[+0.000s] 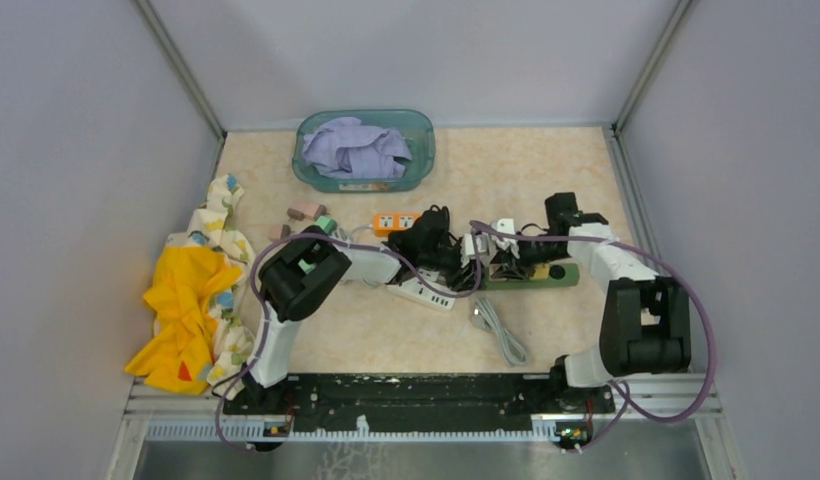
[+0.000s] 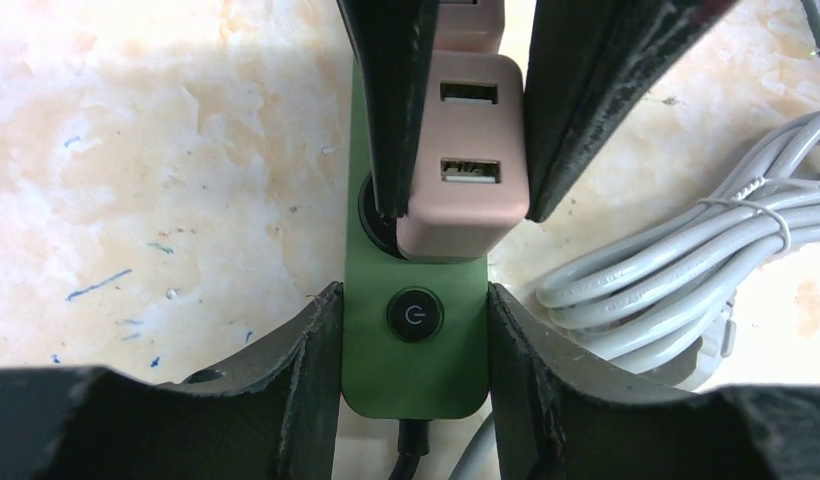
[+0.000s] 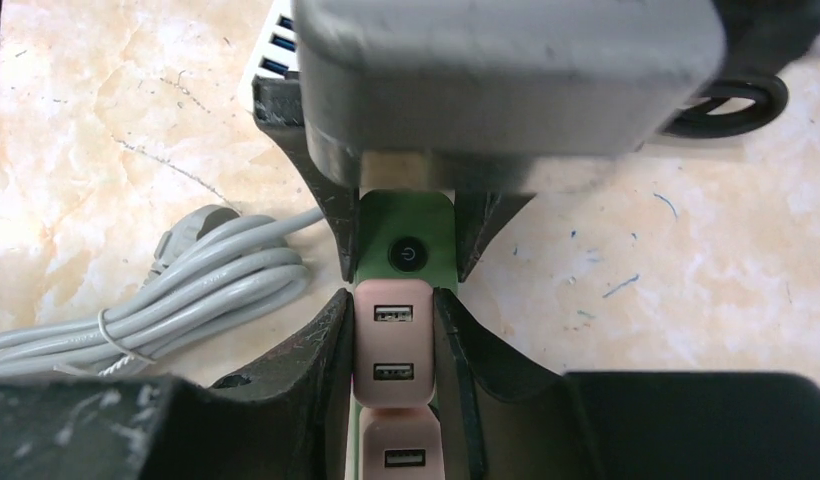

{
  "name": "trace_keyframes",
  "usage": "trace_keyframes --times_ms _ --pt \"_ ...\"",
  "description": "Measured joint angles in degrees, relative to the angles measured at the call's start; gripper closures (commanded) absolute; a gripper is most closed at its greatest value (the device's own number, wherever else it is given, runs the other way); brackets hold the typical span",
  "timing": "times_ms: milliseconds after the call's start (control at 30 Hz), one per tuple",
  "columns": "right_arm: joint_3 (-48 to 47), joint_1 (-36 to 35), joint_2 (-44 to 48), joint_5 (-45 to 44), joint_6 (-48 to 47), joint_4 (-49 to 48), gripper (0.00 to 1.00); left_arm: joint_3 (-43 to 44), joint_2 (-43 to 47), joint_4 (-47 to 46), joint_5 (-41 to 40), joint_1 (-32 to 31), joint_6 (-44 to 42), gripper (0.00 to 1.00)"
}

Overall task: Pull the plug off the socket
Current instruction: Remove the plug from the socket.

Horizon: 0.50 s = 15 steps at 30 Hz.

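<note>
**Hidden or unclear.** The prongs of the pink plug (image 2: 466, 190) were covered by its own body. I could not tell whether it sat fully in the green power strip (image 2: 416, 390) or was lifted off it. A dark round socket showed under its left edge. From above, both my wrists masked the strip's middle. A second pink plug (image 3: 401, 457) was cut off at the frame edge.

**Grip.** My left jaws were partly closed across the strip's end, one finger against each long side, by the power button (image 2: 414, 314). My right jaws were shut tight on the first pink plug's two sides.

**Edges and room.**
- A bundled grey cable (image 2: 676, 250) lay just beside the strip on one side.
- Bare worktop (image 2: 166, 180) lay on the other side.
- Grey walls (image 1: 86, 150) closed in three sides of the worktop.

**Count.**
- Pink plugs at the green strip: two.
- Power strips: three, namely green, white (image 1: 421, 292) and orange (image 1: 396, 221).
- Teal basin (image 1: 428, 150): one, holding a lilac cloth (image 1: 354, 148).
- Yellow cloth (image 1: 186, 300): one.
</note>
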<state>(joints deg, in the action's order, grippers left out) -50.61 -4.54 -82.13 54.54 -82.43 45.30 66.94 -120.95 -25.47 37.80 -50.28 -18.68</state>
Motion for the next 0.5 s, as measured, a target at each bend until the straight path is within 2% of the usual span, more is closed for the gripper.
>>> trace_keyframes --times_ms 133,300,400,500 --pt "0.00 2.38 0.00 1.75 -4.92 3.21 1.00 0.07 -0.02 -1.18 -0.44 -0.31 -0.20 1.00" --pt "-0.44 -0.37 -0.24 0.70 -14.75 8.72 1.00 0.07 -0.02 0.20 -0.17 -0.72 -0.31 1.00" --pt "-1.18 -2.51 -0.31 -0.09 -11.52 6.99 1.00 0.07 0.00 0.61 0.39 -0.68 -0.24 1.00" --pt "-0.61 -2.69 0.02 0.20 -3.02 1.70 1.00 0.09 0.00 0.55 0.39 -0.22 -0.22 1.00"
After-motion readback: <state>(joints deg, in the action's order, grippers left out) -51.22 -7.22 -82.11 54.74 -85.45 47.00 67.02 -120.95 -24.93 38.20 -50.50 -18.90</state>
